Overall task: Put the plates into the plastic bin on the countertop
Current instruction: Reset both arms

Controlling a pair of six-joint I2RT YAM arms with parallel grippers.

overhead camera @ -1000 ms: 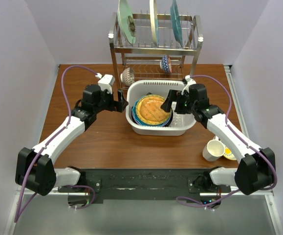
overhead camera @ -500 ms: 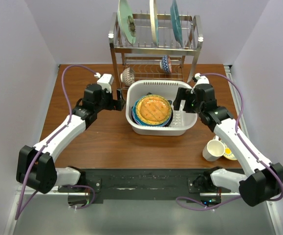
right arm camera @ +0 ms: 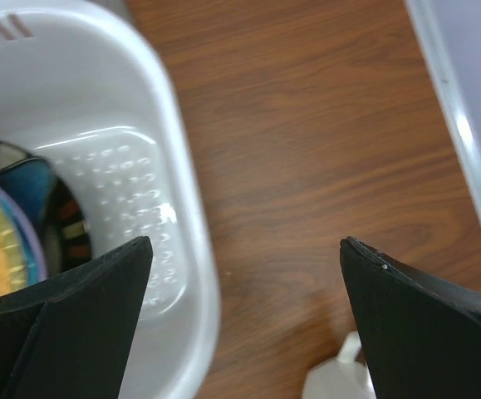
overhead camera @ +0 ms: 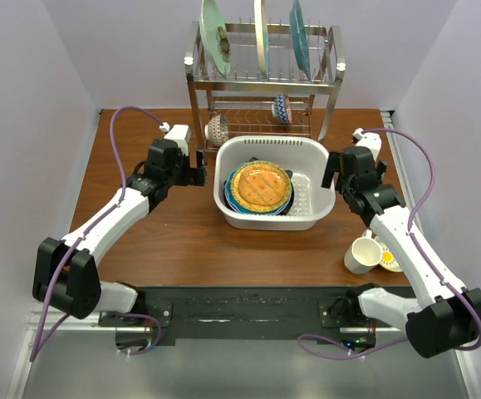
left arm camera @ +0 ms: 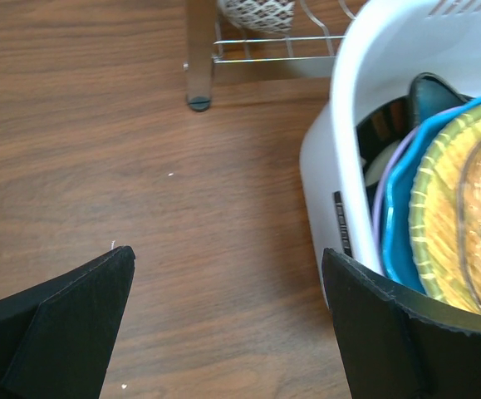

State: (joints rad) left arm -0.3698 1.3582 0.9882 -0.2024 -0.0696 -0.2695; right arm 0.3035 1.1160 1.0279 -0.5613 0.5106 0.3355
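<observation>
The white plastic bin [overhead camera: 311, 218] stands mid-countertop [overhead camera: 182, 241] and holds a stack of plates [overhead camera: 259, 187], an amber patterned one on top, blue ones beneath. In the left wrist view the stack [left arm camera: 439, 216] shows inside the bin wall [left arm camera: 331, 174]. My left gripper [overhead camera: 199, 168] is open and empty just left of the bin; it also shows in its own view [left arm camera: 228, 253]. My right gripper [overhead camera: 331, 169] is open and empty over the bin's right rim [right arm camera: 192, 208]; its own view shows it [right arm camera: 246, 243] too.
A steel wire rack [overhead camera: 262, 81] stands behind the bin with three big teal and cream plates on top and small bowls below. A white mug [overhead camera: 362, 253] and a saucer with yellow centre [overhead camera: 389, 259] sit at the right front. Walls close both sides.
My right gripper has drawn back from above the plate stack to the bin's right rim. My left gripper has shifted slightly left, away from the bin. The plates have not moved.
</observation>
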